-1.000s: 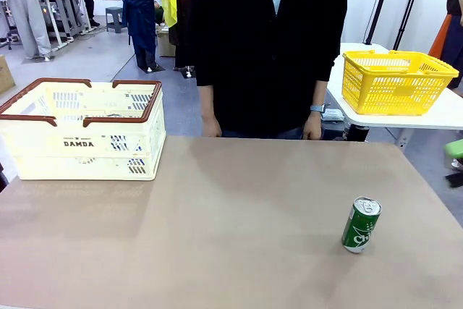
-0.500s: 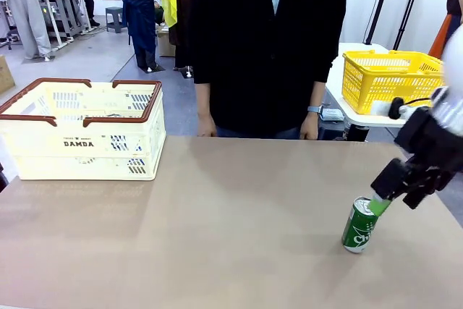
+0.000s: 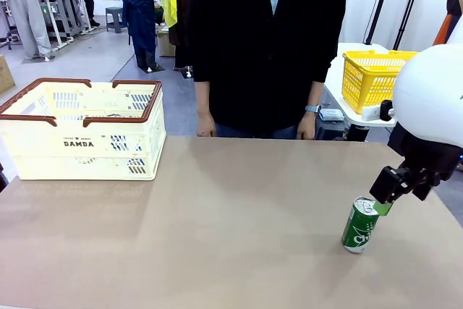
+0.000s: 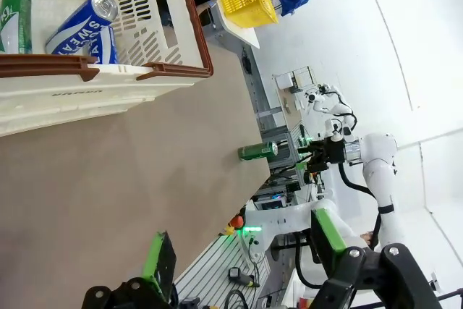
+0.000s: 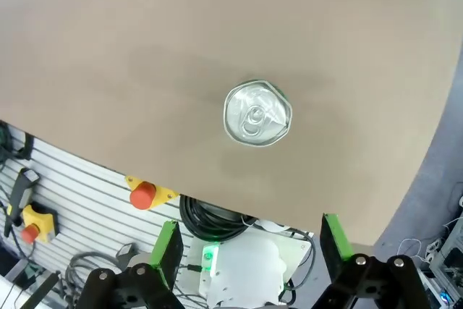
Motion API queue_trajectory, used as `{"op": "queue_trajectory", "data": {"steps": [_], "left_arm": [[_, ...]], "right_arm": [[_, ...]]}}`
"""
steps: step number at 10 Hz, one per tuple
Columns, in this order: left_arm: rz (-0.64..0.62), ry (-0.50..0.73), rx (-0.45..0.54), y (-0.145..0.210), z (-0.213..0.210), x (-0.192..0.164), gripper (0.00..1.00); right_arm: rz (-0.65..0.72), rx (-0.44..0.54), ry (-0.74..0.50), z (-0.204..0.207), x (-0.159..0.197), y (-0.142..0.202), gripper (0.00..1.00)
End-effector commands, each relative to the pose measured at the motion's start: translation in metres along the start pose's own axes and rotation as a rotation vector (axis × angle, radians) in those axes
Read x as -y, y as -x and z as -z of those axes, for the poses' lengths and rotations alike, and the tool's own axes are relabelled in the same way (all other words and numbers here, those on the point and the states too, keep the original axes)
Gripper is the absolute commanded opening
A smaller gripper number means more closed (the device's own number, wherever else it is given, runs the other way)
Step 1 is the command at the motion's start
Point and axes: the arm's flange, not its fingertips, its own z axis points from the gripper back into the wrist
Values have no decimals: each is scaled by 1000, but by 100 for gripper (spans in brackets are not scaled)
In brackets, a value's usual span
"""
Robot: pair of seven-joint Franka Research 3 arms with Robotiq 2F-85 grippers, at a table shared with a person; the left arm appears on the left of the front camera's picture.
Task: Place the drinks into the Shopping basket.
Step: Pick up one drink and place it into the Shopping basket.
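Currently my right claw (image 3: 385, 195) hangs just above the green can (image 3: 361, 225), fingers spread, nothing between them. Can stands upright on the table (image 3: 231, 222), near the right edge on my side. Right wrist view looks straight down on the can top (image 5: 257, 113), tab visible, can apart from both green pads (image 5: 168, 247).

Left claw (image 4: 242, 251) is also spread wide and carries nothing; it sits back from the crate. From its wrist view I see the crate (image 4: 108, 77) with brown rim handles, and inside it a blue can (image 4: 78, 25) lying tilted plus another green can (image 4: 16, 11) beside it. Same view picks up the lone green can (image 4: 257, 152) far off across the table.

Front view: crate (image 3: 83, 132) sits at the table's far left, "DAMDA" on its side, well apart from the can. A person (image 3: 264, 41) stands at the far edge, hands down. Yellow basket (image 3: 372, 77) is on a separate white table behind.
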Motion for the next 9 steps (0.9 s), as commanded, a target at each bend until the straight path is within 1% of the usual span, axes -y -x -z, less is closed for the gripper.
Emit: {"op": "queue_trajectory", "data": {"steps": [1, 2, 3, 5, 7, 9], "left_arm": [[20, 0, -7, 3, -1, -1, 100], [20, 0, -7, 3, -1, -1, 100], [20, 0, -7, 3, -1, -1, 100], [20, 0, -7, 3, -1, -1, 100], [20, 0, -7, 3, -1, -1, 100], [20, 0, -7, 3, -1, -1, 100]], "right_arm": [[1, 10, 14, -1, 1, -2, 100], [91, 46, 19, 8, 7, -11, 100], [126, 75, -9, 18, 14, -18, 100], [180, 86, -73, 37, 26, -28, 100], [204, 52, -129, 51, 34, -40, 100], [227, 12, -122, 67, 31, -49, 100]]}}
